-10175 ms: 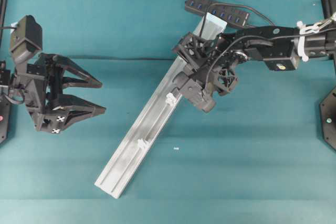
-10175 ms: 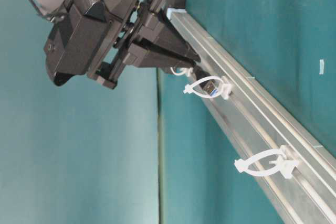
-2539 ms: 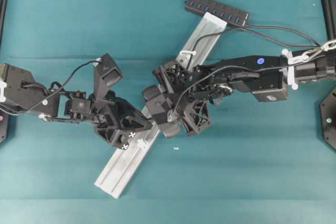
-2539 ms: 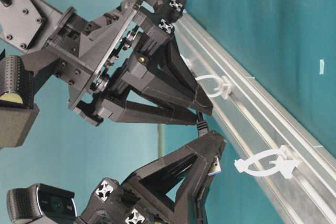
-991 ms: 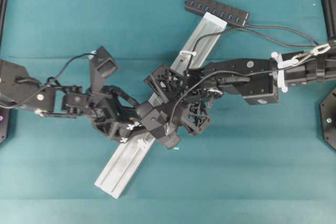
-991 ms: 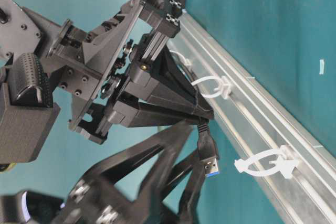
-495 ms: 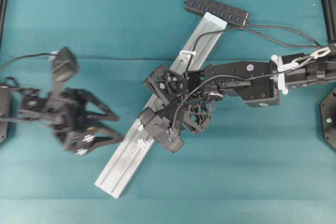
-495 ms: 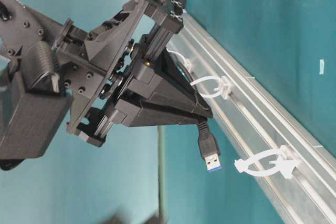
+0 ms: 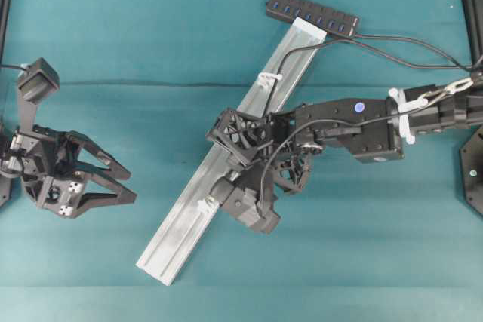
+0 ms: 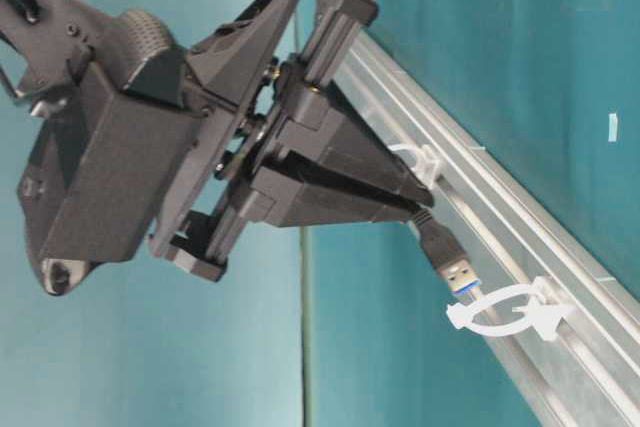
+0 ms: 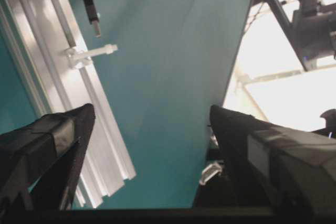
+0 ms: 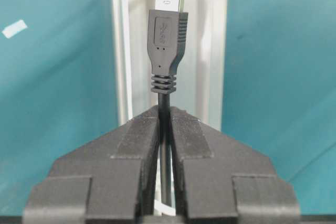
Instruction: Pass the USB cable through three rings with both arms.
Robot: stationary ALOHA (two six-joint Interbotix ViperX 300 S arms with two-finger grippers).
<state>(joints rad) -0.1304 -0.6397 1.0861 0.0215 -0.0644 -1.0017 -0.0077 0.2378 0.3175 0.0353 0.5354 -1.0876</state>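
Two grippers: the right gripper [image 12: 164, 124] pinches the USB cable [image 12: 166, 40] behind its plug, which points along the rail [image 9: 226, 156] at the last of three rings [image 10: 500, 313]. The left gripper [image 9: 124, 180] gapes wide, well apart.

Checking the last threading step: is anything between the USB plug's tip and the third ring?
No, just bare air. In the table-level view the USB plug hangs just short of the third ring.
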